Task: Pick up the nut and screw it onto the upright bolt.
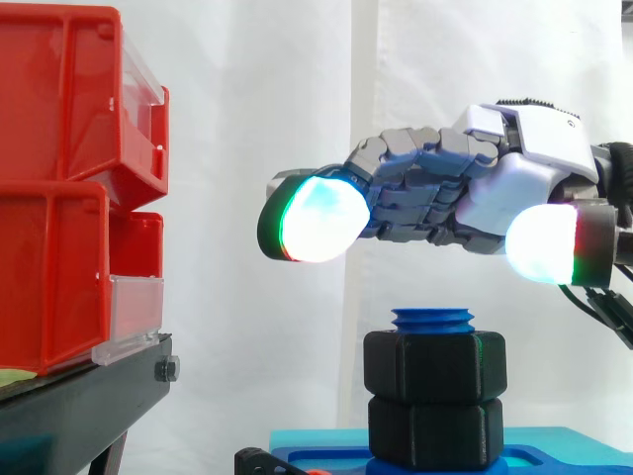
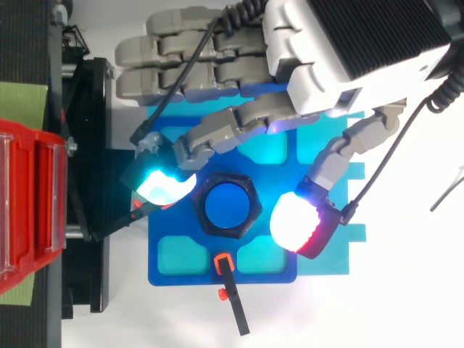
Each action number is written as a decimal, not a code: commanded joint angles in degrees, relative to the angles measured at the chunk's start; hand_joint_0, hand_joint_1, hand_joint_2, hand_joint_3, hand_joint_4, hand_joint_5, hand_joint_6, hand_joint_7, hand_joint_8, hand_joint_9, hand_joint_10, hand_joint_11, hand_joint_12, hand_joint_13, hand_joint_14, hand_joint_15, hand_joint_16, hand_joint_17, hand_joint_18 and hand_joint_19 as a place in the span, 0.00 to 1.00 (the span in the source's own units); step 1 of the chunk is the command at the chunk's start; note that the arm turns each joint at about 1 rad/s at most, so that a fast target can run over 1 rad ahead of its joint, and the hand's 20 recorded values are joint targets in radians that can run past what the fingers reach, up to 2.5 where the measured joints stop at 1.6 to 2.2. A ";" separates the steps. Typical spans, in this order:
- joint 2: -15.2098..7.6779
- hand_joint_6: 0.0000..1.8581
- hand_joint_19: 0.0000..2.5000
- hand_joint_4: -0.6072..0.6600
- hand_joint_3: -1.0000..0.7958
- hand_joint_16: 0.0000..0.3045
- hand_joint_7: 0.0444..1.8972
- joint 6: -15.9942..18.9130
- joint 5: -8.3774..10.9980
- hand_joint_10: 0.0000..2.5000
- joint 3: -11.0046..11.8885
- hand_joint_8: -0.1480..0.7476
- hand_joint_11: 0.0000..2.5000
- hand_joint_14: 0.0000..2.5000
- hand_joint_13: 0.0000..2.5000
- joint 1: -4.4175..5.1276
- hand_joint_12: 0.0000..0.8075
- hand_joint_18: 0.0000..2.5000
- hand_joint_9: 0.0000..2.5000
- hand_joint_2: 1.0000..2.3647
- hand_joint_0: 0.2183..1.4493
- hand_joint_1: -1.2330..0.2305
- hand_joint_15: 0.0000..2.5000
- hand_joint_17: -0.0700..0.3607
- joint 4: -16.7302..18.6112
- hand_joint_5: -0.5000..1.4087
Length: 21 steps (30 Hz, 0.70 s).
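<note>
Hand (image 1: 514, 178) hangs above the bolt (image 1: 433, 319), open: fingers loosely extended and spread, holding nothing. In the top view one glowing pad (image 2: 163, 187) lies just left of the bolt and the thumb's pad (image 2: 297, 221) just right of it. The side view shows both pads higher than the bolt's tip, clear of it, no contact.

Nut (image 1: 435, 361), black, hexagonal, sits threaded on the upright blue bolt, with a short run of thread showing above it. A second black nut (image 1: 435, 430) sits directly beneath, the two touching.

The bolt stands in a blue base plate (image 2: 181, 272), which lies on a teal plate (image 2: 330, 261) on the white desk (image 2: 406, 304). A small black lever with orange ends (image 2: 233, 304) lies at the plate's near edge.

Red bins (image 1: 59, 178) on the black stand (image 1: 79, 396) are to the left, apart from my fingers. Nothing lies between the pads and the nut.
</note>
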 commanded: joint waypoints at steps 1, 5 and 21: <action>0.25 0.27 0.00 0.47 0.28 0.18 0.29 0.32 0.05 0.00 0.16 0.39 0.00 0.00 0.00 -0.09 0.44 0.00 0.00 0.00 0.11 0.37 0.00 0.46 -0.01 0.10; 0.95 0.27 0.00 0.47 0.28 0.18 0.29 1.29 0.22 0.00 0.16 0.39 0.00 0.00 0.00 -0.09 0.44 0.00 0.00 0.00 0.11 0.38 0.00 0.45 -1.60 0.10; 16.33 0.27 0.00 0.49 0.28 0.18 0.29 4.71 15.34 0.00 -6.08 0.39 0.00 0.00 0.00 2.29 0.44 0.00 0.00 0.00 0.12 0.39 0.00 0.45 -31.57 0.10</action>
